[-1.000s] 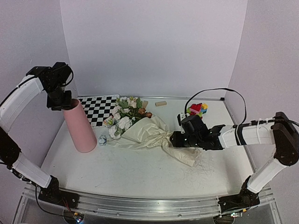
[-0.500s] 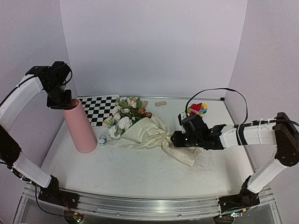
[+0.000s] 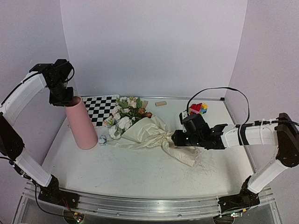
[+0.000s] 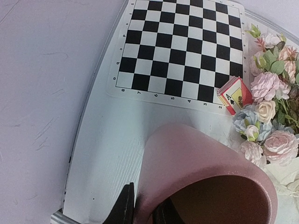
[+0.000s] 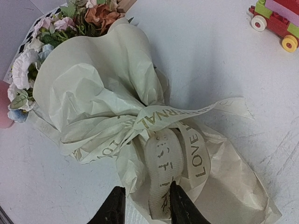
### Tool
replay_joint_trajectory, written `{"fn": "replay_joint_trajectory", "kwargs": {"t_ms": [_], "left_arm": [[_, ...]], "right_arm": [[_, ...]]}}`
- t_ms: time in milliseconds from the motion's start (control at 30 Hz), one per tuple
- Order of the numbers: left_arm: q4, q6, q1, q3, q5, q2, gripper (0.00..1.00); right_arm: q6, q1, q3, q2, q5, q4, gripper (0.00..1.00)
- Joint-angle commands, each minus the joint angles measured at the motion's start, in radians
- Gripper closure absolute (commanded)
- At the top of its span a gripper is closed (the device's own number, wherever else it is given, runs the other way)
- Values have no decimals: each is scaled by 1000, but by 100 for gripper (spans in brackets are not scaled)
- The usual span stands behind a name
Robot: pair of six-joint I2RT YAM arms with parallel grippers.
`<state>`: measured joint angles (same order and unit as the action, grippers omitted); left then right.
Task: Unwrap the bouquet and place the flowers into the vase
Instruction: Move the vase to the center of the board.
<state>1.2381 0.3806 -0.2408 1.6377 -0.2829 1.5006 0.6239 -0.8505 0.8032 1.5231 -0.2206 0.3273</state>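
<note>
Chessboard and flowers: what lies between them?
A small red pack of playing cards lies at the chessboard's corner, right beside the flowers. The left wrist view shows it clearly.

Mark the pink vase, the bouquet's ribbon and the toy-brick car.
pink vase (image 3: 80,124): top external view, middle of its side wall.
ribbon (image 5: 162,156): right wrist view, front loop of the bow.
toy-brick car (image 5: 273,25): right wrist view, red base between the wheels.
</note>
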Motion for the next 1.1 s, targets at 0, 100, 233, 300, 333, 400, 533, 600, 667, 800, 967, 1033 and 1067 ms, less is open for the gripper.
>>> {"fn": "replay_joint_trajectory", "kwargs": {"t_ms": [0, 100, 233, 300, 333, 400, 533, 600, 667, 800, 967, 1033, 1067], "left_arm": [[-148, 8, 15, 85, 25, 25, 98], [-159, 6, 18, 110, 32, 55, 98], [-175, 1, 23, 142, 31, 91, 97], [-187, 0, 28, 154, 33, 106, 97], [-192, 0, 30, 159, 33, 111, 97], [-200, 0, 33, 170, 36, 129, 97], [-216, 1, 36, 178, 44, 148, 96], [-219, 1, 36, 175, 52, 148, 94], [-220, -2, 36, 171, 55, 139, 88], [-219, -13, 36, 164, 68, 117, 70], [-216, -18, 35, 145, 112, 76, 55], [-212, -18, 35, 142, 123, 62, 51], [-209, -17, 35, 142, 130, 55, 48]], "right_arm": [[-7, 3, 31, -37, -28, -29, 66], [-8, 3, 33, -40, -33, -32, 66], [-14, 2, 36, -43, -41, -38, 66], [-19, 2, 39, -43, -46, -43, 65], [-21, 2, 42, -42, -49, -47, 65], [-27, 4, 46, -38, -54, -55, 58], [-25, 19, 44, -43, -74, -82, 27], [-34, 38, 37, -48, -48, -83, 25], [-48, 72, 35, -49, 0, -84, 23], [-82, 131, 36, -46, 88, -83, 18], [-113, 174, 40, -38, 144, -83, 12], [-124, 190, 40, -34, 158, -83, 11], [-129, 198, 40, -33, 163, -83, 11]]}}
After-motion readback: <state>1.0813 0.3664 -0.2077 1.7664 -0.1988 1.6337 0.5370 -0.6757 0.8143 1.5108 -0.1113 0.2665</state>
